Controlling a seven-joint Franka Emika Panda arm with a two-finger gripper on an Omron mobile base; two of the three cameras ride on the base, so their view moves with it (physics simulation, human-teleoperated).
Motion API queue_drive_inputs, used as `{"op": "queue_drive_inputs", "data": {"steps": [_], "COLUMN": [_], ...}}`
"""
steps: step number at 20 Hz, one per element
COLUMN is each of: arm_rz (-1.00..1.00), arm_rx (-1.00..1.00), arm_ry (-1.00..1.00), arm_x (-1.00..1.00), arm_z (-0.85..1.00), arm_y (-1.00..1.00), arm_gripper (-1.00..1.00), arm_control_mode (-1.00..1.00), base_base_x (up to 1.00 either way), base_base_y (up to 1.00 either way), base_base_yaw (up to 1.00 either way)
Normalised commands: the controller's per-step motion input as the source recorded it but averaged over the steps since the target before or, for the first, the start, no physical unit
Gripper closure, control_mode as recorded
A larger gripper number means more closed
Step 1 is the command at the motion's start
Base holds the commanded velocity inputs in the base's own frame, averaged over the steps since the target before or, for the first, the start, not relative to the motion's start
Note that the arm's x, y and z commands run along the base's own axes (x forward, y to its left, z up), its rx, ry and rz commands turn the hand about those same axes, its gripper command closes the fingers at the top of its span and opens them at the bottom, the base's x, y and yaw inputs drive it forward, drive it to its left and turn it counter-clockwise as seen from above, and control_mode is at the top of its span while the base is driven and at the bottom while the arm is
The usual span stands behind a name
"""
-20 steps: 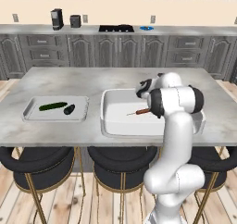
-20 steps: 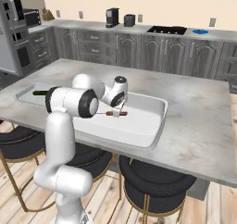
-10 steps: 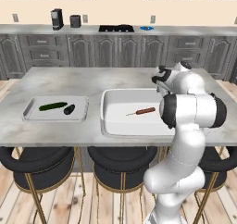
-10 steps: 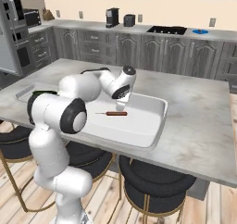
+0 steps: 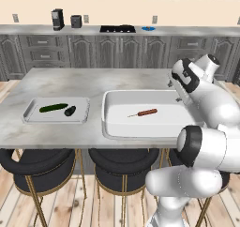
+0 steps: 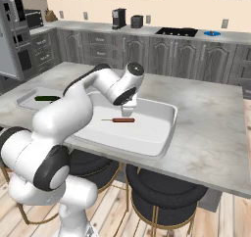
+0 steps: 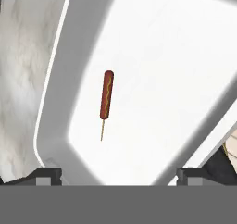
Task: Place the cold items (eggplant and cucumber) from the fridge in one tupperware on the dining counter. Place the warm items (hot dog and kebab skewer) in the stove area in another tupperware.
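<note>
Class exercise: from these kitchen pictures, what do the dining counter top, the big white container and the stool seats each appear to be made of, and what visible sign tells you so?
Dining counter top: looks like polished marble or stone, given its grey veining.
Big white container: probably smooth plastic, plain white with rounded corners and a soft sheen.
Stool seats: seemingly black leather or vinyl padding on brass-coloured metal legs, judging by the dark cushioned rims.

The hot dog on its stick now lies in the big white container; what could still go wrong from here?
1. The open pincer hangs above and to one side of the hot dog; a low sweep away could knock it.
2. The large tupperware holds one warm item, no kebab skewer, so the task may stop half done.
3. The cucumber and eggplant lie in a shallow tray that a swinging arm could push.
</note>
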Motion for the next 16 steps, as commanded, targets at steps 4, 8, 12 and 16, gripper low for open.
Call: {"op": "queue_drive_inputs", "data": {"steps": [4,8,12,16], "arm_rz": [0.19,0.19,0.18,0.06], "arm_rx": [-0.20,-0.28,-0.29,-0.23], "arm_ry": [-0.12,-0.09,-0.07,-0.12], "arm_x": [-1.00,-1.00,-1.00,-1.00], "arm_z": [0.44,0.31,0.21,0.00], "arm_y": [0.04,0.20,0.27,0.37], "arm_gripper": [-1.00,-1.00,-1.00,-1.00], "arm_control_mode": [-1.00,-1.00,-1.00,-1.00], "base_base_x": [0.00,0.00,0.00,0.00], "base_base_y": [0.00,0.00,0.00,0.00], "base_base_yaw": [0.00,0.00,0.00,0.00]}}
